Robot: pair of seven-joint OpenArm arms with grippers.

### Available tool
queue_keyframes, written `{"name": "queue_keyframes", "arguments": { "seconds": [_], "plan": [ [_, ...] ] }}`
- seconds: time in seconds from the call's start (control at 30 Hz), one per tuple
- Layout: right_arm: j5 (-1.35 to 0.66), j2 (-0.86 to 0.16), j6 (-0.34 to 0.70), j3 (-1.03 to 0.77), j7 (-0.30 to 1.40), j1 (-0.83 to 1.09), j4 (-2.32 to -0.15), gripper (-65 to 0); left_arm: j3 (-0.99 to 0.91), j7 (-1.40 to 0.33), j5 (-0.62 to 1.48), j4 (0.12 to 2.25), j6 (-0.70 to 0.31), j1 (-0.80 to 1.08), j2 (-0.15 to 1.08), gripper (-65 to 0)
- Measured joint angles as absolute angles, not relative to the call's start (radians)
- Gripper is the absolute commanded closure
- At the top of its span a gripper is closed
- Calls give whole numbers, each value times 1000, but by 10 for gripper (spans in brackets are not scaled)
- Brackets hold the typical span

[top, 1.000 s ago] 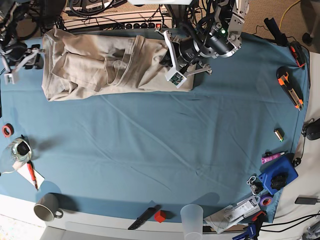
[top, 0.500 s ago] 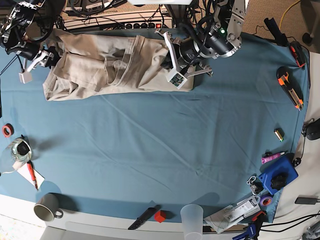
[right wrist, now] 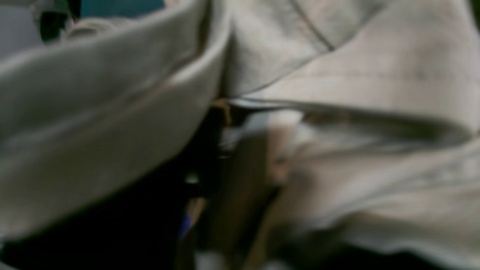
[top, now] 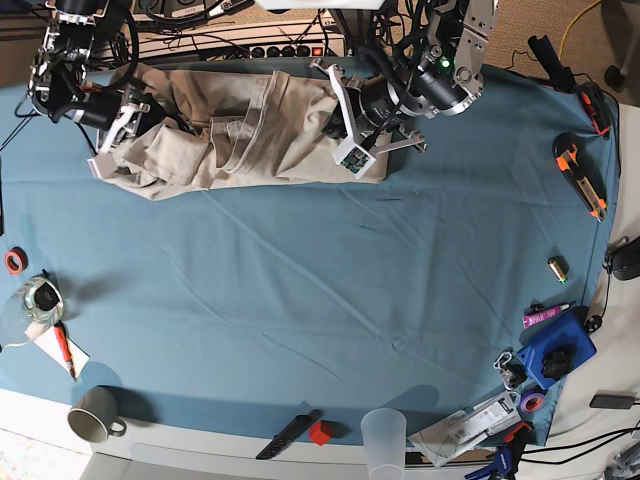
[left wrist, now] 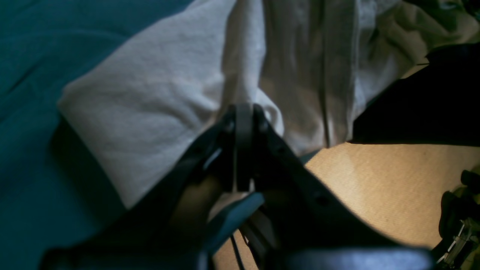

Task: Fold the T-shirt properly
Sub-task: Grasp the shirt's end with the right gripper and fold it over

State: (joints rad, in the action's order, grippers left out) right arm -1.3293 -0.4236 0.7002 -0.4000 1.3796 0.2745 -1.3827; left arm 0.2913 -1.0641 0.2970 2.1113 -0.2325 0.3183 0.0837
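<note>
Matt woven cotton T-shirt point(top: 250, 135)

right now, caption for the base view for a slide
Two arms work a folded beige T-shirt at the far edge of a blue tablecloth, left gripper shut above its end.

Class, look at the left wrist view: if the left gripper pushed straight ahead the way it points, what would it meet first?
Probably the T-shirt: the shut left gripper hovers above it, and folded cloth lies directly ahead.
</note>
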Motion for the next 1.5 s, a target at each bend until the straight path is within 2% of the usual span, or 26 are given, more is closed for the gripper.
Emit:
{"name": "queue_keyframes", "arguments": {
  "seconds": [0.03,0.07,0.23,0.53,0.77,0.93,1.03,1.3,1.37,1.5],
  "plan": [
    [-1308,-424,700,-397,1382,266,-1383,-20,291,-1065,297,2111,-233,319,84,0],
    [-1306,-424,700,-397,1389,257,-1383,0,291,-1064,297,2111,-233,321,84,0],
    [-1224,-415,701,-421,1407,201,-1383,0,291,-1065,297,2111,-233,324,84,0],
    [-798,-423,698,-636,1395,17,-1380,0,291,-1090,302,2114,-226,326,84,0],
    [-673,-451,696,-654,1421,-1,-1446,0,291,-1099,307,2211,-225,414,84,0],
    [-768,-451,695,-653,1417,81,-1678,0,291,-1071,308,2343,-225,487,95,0],
    [-790,-452,700,-653,1410,129,-1793,0,291,-1057,270,2339,-226,510,127,0],
    [-875,-392,697,-654,1415,243,-1860,0,289,-1093,229,2339,-225,522,170,0],
    [-917,-376,696,-653,1418,257,-1892,0,289,-1093,229,2338,-196,527,170,0],
    [-920,-371,697,-569,1416,267,-1963,0,289,-1092,229,2338,-198,549,170,0]
  ]
}}
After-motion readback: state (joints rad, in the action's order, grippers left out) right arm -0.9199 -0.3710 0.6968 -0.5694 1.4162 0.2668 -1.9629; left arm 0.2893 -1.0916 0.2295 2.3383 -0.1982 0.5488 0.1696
